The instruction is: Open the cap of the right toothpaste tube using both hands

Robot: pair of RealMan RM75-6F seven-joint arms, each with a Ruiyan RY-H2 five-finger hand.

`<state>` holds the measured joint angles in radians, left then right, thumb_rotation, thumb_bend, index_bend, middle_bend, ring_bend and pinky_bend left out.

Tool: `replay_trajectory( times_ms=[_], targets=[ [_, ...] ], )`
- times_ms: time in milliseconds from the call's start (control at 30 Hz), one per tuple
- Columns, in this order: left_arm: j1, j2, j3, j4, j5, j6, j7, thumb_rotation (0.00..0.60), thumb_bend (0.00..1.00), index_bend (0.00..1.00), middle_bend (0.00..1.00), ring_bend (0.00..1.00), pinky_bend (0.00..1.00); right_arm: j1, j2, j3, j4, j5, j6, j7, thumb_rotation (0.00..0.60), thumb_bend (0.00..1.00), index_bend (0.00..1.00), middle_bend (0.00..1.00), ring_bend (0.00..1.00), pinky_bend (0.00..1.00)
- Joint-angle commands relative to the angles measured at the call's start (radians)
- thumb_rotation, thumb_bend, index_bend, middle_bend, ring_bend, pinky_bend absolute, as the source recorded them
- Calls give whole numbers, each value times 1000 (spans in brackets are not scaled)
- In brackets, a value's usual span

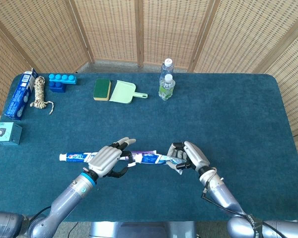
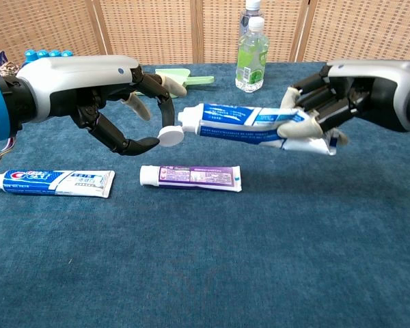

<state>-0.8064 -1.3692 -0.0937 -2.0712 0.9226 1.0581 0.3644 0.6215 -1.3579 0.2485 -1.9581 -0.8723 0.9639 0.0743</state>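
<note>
Toothpaste tube [image 2: 249, 125], blue and white, is held clear of the table [image 2: 260, 260], roughly level, cap end toward the robot's left. Right hand [image 2: 328, 113] grasps the crimped tail end. Left hand [image 2: 116, 102] pinches the white cap [image 2: 169, 135] between thumb and a finger; the cap hangs tilted below the tube's nozzle end. Whether cap and nozzle remain joined cannot be determined. Purple tube [image 2: 190, 177] and blue tube [image 2: 51, 181] lie flat on the table below.

Table cloth [image 2: 260, 260]: teal. Held toothpaste tube [image 2: 249, 125]: blue-white; cap [image 2: 169, 135] white. Lying tubes: purple [image 2: 191, 177], blue-white [image 2: 51, 181].
</note>
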Motion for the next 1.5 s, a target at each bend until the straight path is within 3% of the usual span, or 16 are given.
replay_trajectory(
  times_ms=[33,300,567,867,1000,1267,1400,1500],
  targets=[
    [5,0,2,-4,15,10,5,600,424,461,78,22,193,9,0,4,6,10,7,-20,600,518,947,712,712,808],
    [64,50,-1,-50,152,110,-9,600,425,385,71,1,189,0,12,0,33,-5,13,-16,600,517,947,710,709,804],
    [145,169,3,-126,291,201,-58,600,422,364,66,0,181,-22,11,-15,102,-29,9,12,600,515,945,709,695,785],
    [292,334,82,-153,386,291,-117,600,421,360,71,0,176,-63,45,-23,225,-47,-21,82,600,507,930,701,648,733],
    [364,392,127,-144,407,324,-150,600,420,356,72,0,175,-79,66,-33,277,-55,-53,114,600,497,908,671,597,661],
    [477,456,170,-110,423,382,-226,600,419,353,73,0,167,-96,51,-47,363,-94,-95,163,600,464,702,525,388,338],
    [516,472,172,-87,425,398,-255,600,418,345,73,0,151,-107,45,-50,378,-127,-94,186,600,441,526,391,245,162],
    [537,475,167,-71,427,409,-263,600,418,340,73,0,134,-120,45,-44,381,-150,-79,209,586,397,386,293,148,109]
  ],
)
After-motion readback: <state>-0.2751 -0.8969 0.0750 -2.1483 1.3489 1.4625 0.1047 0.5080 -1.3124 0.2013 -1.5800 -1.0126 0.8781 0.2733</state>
